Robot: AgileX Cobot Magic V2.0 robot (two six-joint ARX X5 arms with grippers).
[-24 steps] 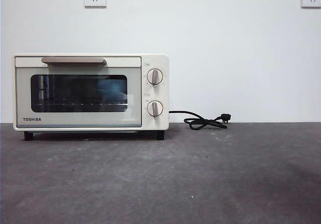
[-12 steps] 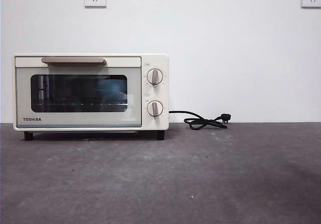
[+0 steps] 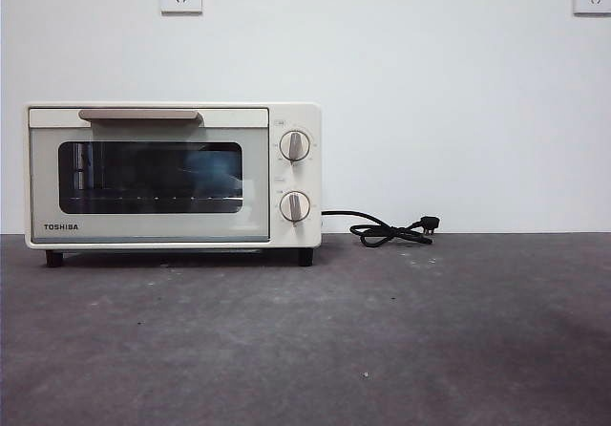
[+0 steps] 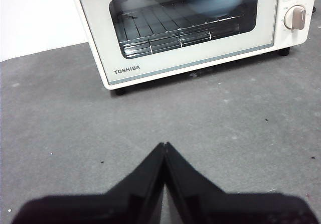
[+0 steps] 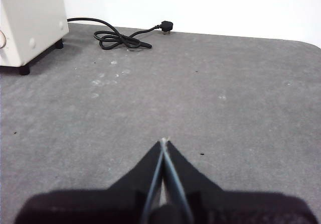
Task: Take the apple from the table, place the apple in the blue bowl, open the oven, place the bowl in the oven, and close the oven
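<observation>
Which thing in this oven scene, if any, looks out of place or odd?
Only the cord: it lies unplugged in a loose tangle on the table beside the oven. The oven stands square with its door shut.

Lighting is even and bright. A soft shadow lies under the oven (image 3: pixel 172 176). Its glass door shows the blue bowl inside. The near table (image 3: pixel 382 350) appears slightly soft.

front: low, level, facing the oven (image 3: pixel 172 175) door | left wrist: near, in front of the door | right wrist: beside the oven, toward its cord (image 5: pixel 118 36)
</observation>
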